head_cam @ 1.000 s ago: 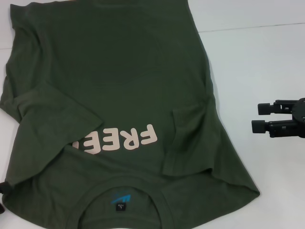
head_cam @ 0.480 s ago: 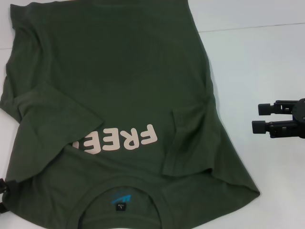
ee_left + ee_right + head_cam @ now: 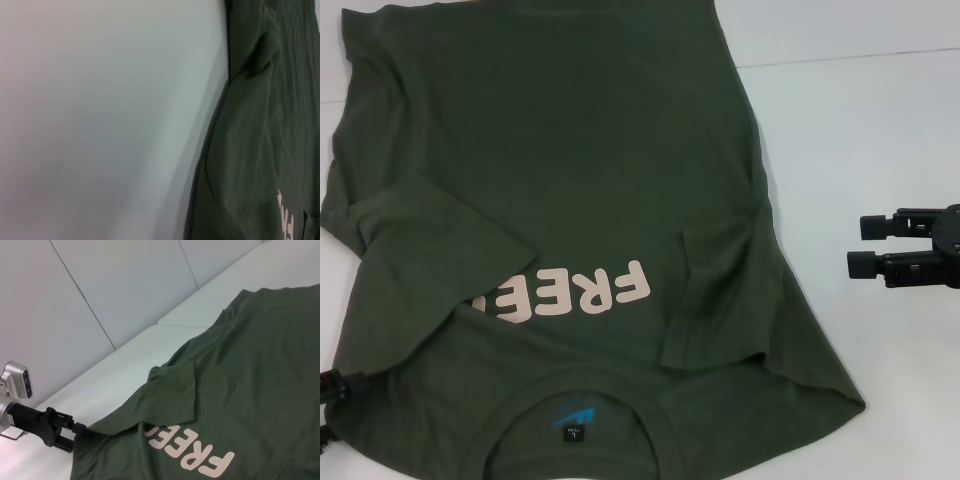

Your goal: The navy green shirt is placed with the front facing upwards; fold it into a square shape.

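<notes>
The navy green shirt (image 3: 570, 170) lies front up on the white table (image 3: 860, 110), its ribbed collar (image 3: 582, 378) and blue neck logo (image 3: 573, 415) nearest me. Both sleeves are folded inward, and the left sleeve (image 3: 440, 235) covers part of the pale "FREE" lettering (image 3: 595, 295). My left gripper (image 3: 335, 408) is at the shirt's near left shoulder edge. In the right wrist view the left gripper (image 3: 74, 436) stands open, its fingertips at the shoulder corner. My right gripper (image 3: 865, 245) hovers open over bare table, well right of the shirt. The left wrist view shows mostly bare table and the shirt's side edge (image 3: 260, 150).
A seam in the table (image 3: 850, 55) runs across the far right. A pale panelled wall (image 3: 100, 290) stands beyond the table's left side. Bare table surface lies to the right of the shirt around the right gripper.
My left gripper has crept in from the lower left corner to the shirt's shoulder edge. The right gripper and the shirt have stayed where they were.
</notes>
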`<state>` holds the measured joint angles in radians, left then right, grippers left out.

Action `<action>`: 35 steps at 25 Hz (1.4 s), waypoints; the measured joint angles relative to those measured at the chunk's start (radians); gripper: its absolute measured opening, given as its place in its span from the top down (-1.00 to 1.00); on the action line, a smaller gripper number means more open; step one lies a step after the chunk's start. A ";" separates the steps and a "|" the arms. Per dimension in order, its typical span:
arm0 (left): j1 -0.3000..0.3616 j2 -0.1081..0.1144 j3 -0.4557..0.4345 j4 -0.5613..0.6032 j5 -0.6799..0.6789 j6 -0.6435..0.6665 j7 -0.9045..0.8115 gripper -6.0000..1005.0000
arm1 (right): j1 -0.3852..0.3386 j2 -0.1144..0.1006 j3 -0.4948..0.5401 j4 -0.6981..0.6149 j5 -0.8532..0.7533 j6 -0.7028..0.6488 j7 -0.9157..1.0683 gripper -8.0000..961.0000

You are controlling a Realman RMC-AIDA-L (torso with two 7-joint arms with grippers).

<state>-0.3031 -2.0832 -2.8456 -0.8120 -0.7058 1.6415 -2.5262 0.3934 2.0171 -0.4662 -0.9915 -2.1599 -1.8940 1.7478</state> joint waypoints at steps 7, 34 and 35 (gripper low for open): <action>-0.003 0.001 0.001 0.004 0.003 -0.004 -0.002 -0.37 | 0.002 -0.001 0.003 0.001 0.002 0.001 -0.001 -0.78; -0.011 0.011 0.045 -0.005 0.009 0.020 0.015 0.94 | -0.002 -0.016 0.024 -0.009 -0.041 -0.007 0.043 -0.78; -0.011 0.012 0.043 -0.006 0.007 0.021 0.015 0.94 | -0.005 -0.024 0.026 -0.019 -0.067 -0.005 0.076 -0.78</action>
<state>-0.3144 -2.0713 -2.8025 -0.8177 -0.6986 1.6621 -2.5114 0.3883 1.9935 -0.4399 -1.0106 -2.2271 -1.8988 1.8234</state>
